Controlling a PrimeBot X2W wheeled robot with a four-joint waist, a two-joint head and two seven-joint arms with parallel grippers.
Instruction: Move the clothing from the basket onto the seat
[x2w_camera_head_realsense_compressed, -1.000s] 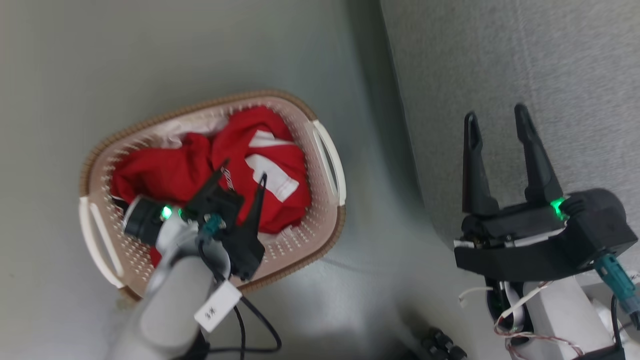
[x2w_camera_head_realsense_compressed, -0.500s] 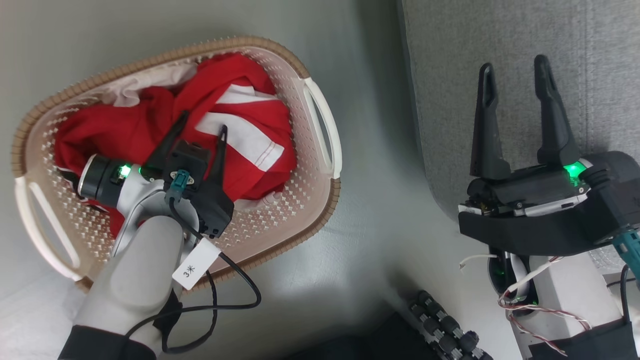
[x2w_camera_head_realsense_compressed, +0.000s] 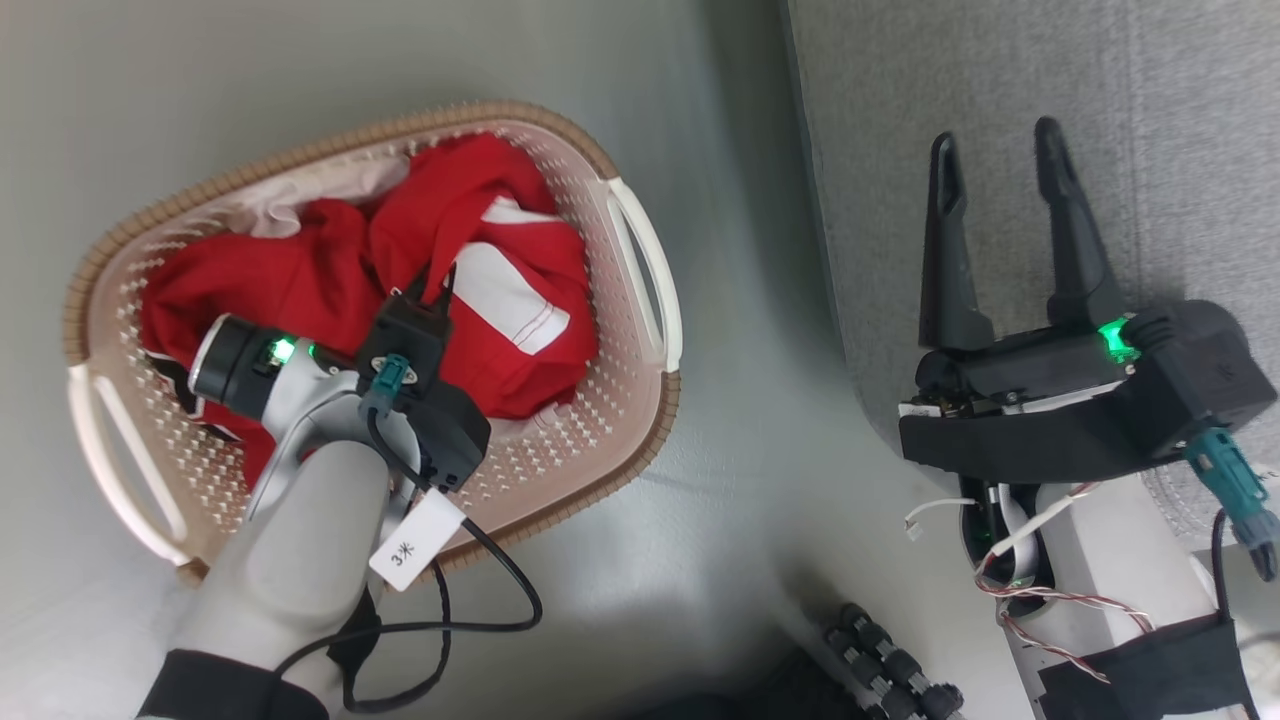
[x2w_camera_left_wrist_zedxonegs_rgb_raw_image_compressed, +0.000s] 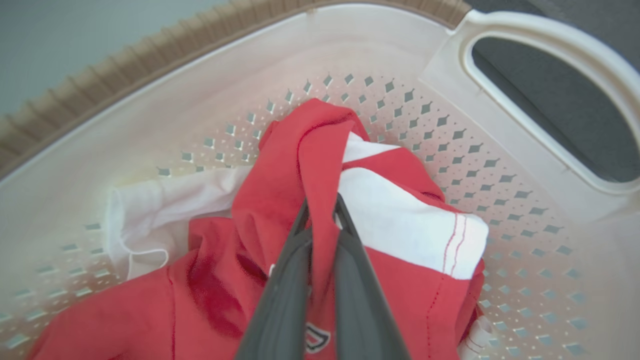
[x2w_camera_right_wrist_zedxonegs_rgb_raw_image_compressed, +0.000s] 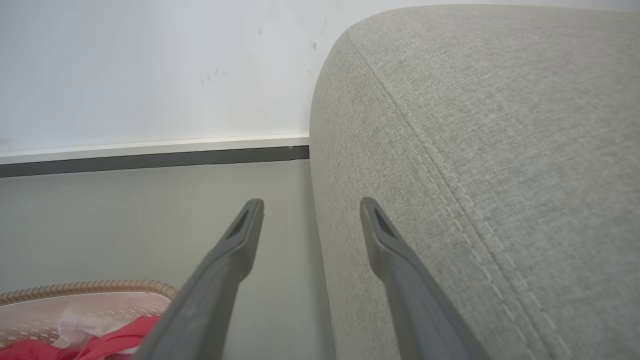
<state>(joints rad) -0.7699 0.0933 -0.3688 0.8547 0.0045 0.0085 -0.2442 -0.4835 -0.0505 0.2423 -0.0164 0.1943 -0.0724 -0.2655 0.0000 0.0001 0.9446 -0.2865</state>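
Head view: the left claw (x2w_camera_head_realsense_compressed: 438, 288) reaches into the basket (x2w_camera_head_realsense_compressed: 330, 150) on the floor (x2w_camera_head_realsense_compressed: 760, 480). Its fingers are clamped together on a raised fold of the red and white clothing (x2w_camera_head_realsense_compressed: 290, 290), which lies heaped inside. The right claw (x2w_camera_head_realsense_compressed: 993, 140) hovers, fingers apart, over the edge of the grey seat (x2w_camera_head_realsense_compressed: 1150, 100).

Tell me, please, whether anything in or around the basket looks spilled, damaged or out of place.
Nothing stands out. The clothing lies crumpled inside the basket, with none over the rim. The left gripper is shut on a red fold, and the right gripper hangs open by the edge of the seat.
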